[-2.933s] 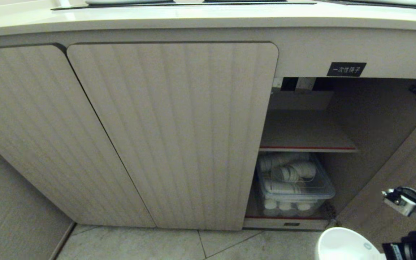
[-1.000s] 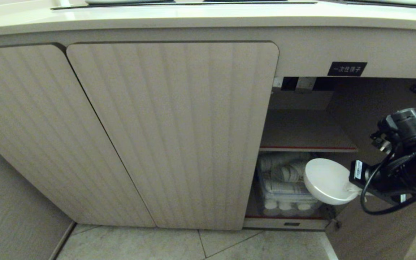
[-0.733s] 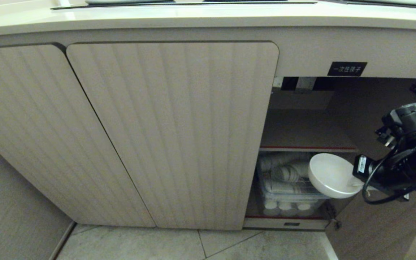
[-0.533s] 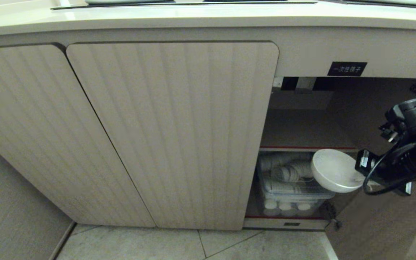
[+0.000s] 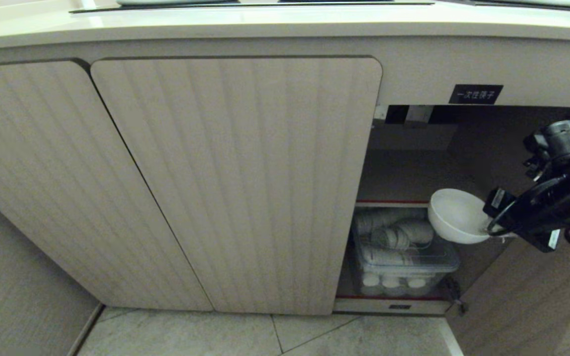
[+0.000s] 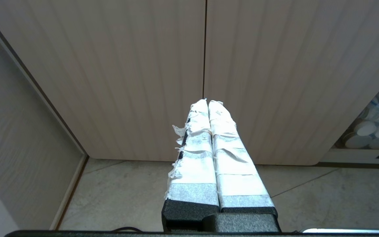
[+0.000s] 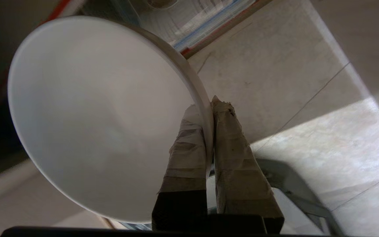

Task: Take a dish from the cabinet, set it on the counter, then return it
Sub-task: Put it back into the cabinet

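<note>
The dish (image 5: 455, 215) is a plain white bowl, held by its rim in front of the open right bay of the cabinet (image 5: 235, 183). It hangs level with the red-edged shelf (image 5: 394, 201). My right gripper (image 5: 494, 228) is shut on the dish's rim. In the right wrist view the dish (image 7: 100, 118) fills most of the picture, its rim pinched between the taped fingers (image 7: 189, 138) of the right gripper (image 7: 209, 103). My left gripper (image 6: 208, 101) is shut on nothing, low before the closed ribbed doors (image 6: 206, 75). The counter (image 5: 265, 22) runs along the top.
A clear plastic bin of stacked white cups (image 5: 399, 249) sits on the cabinet's lower level, below the dish. A black label (image 5: 475, 94) hangs above the opening. The open door (image 5: 537, 296) swings out at the right. Tiled floor (image 5: 265, 336) lies below.
My right arm has carried the dish up from near the floor and towards the cabinet opening; over the last second it rose from bin height to shelf level. The left arm has not moved.
</note>
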